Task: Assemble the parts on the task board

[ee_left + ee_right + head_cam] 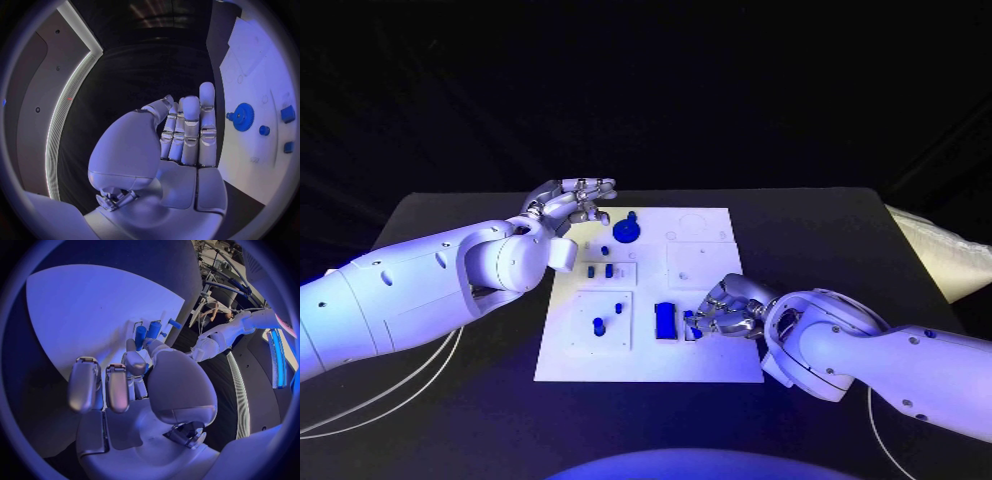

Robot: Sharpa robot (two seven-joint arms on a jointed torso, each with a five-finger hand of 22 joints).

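Left hand (577,200) upper left of task board (646,350), fingers straight, holding nothing, beside blue gear (627,231). Right hand (727,310) lower right, fingers curled at small blue part (692,325); grip unclear.

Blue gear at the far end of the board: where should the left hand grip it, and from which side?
Probably by its raised hub, from above. The blue gear lies flat on the task board, so its toothed rim offers little to get under, while the hub stands up. The left hand hovers just beside it, fingers straight, holding nothing.
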